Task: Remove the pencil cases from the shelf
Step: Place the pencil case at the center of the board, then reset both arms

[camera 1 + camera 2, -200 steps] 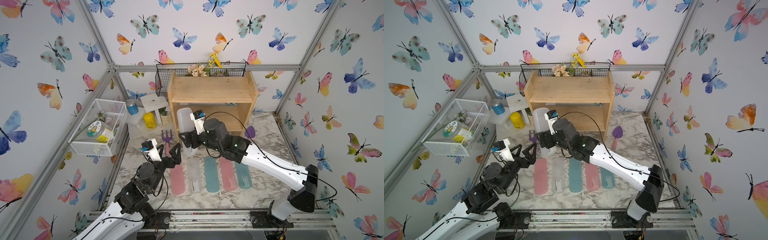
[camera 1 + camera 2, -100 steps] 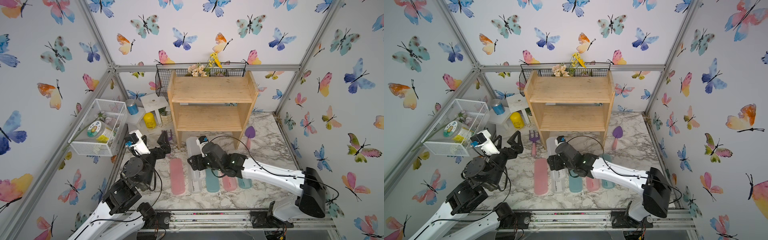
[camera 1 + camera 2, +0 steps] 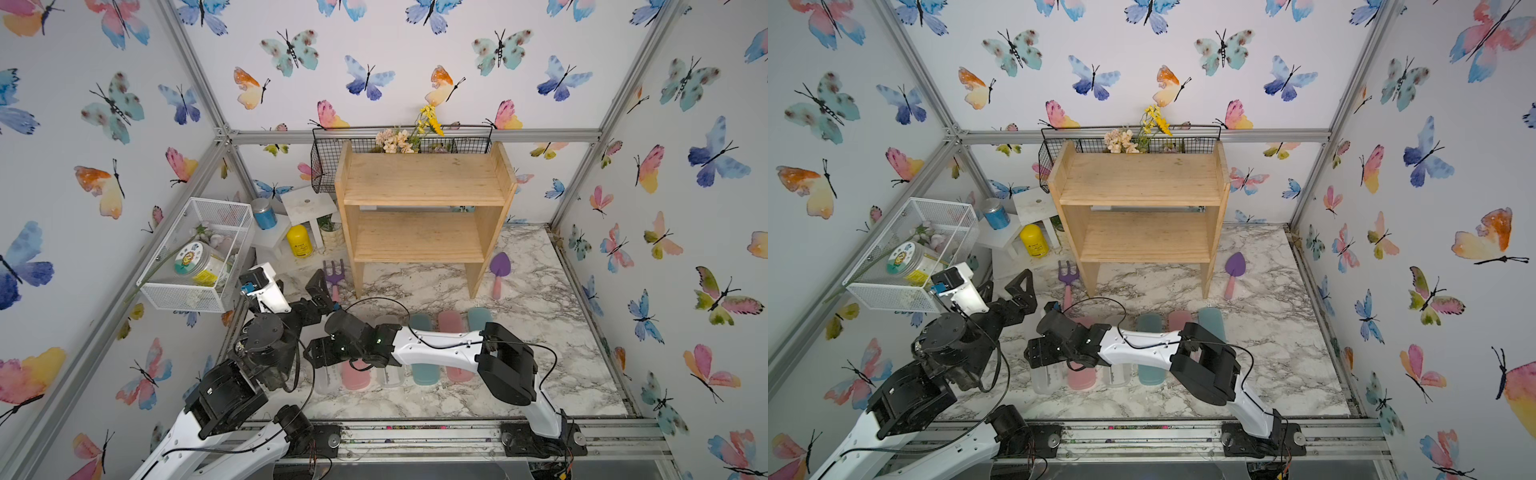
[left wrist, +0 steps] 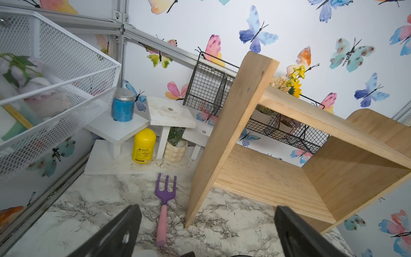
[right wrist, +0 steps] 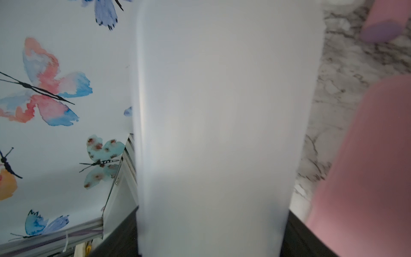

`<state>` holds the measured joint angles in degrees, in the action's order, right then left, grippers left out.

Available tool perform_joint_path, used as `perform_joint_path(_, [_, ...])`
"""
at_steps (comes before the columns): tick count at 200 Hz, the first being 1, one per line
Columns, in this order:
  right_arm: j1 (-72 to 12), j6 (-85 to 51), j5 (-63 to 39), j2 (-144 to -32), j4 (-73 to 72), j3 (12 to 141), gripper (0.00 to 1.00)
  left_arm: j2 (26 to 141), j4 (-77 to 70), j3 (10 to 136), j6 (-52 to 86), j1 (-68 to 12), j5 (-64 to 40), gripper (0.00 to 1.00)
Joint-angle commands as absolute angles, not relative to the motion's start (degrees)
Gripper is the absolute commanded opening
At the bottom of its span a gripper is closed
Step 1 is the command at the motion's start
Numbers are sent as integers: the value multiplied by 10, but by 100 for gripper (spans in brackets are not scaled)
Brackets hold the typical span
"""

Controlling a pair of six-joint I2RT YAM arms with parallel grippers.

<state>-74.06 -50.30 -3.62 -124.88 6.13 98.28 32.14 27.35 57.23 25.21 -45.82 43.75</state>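
Frosted white pencil case (image 5: 222, 133), clamped in the right gripper (image 3: 322, 359) low over the marble tabletop (image 3: 519, 316) just beside a pink pencil case (image 3: 356, 376), clear of the shelf (image 3: 419, 241), may tip onto that neighbour if released tilted; left gripper (image 4: 205, 209) gapes empty.

Both tiers of the light wooden shelf (image 3: 419, 245) are open from the front. The marble tabletop (image 3: 432, 286) between its legs and the row of flat plastic pencil cases (image 3: 424, 372) is free. The white right arm (image 3: 436, 345), gripping a frosted white pencil case (image 5: 222, 122), sprawls across that row. A purple-and-pink toy fork (image 3: 332, 270) lies just beside the shelf's left leg, and a white mesh basket (image 3: 178, 297) overhangs the left side.
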Motion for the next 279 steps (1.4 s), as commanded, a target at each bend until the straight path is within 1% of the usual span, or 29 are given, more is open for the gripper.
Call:
perform_joint_path(1, [-747,-522,1,-1279,94,1027,72,293,320,569,275,-456,473,99])
perform_joint_path(42, [-747,-540,2,-1335,94,1071,72,272,327,553,283,-456,463,99])
perform_joint_path(82, [-747,-543,11,-1363,108,1090,73,266,332,544,297,-456,456,99])
perform_joint_path(110, [-746,-544,16,-1371,117,1098,77,261,332,537,303,-456,451,99])
perform_joint_path(149, [-746,-544,22,-1367,106,1087,87,268,335,541,305,-456,448,99])
perform_joint_path(171, [-745,-541,26,-1349,85,1060,93,278,335,540,308,-456,452,99])
perform_joint_path(197, [-739,-538,19,-1300,11,986,99,292,333,530,316,-456,467,99])
perform_joint_path(226, [-734,-509,33,-1226,-40,912,99,303,307,525,307,-456,487,99])
perform_joint_path(265, [-734,-382,104,-1033,-102,765,99,308,214,497,220,-455,534,99])
perform_joint_path(279, [-733,-333,150,-958,-95,720,99,303,177,468,200,-444,523,99])
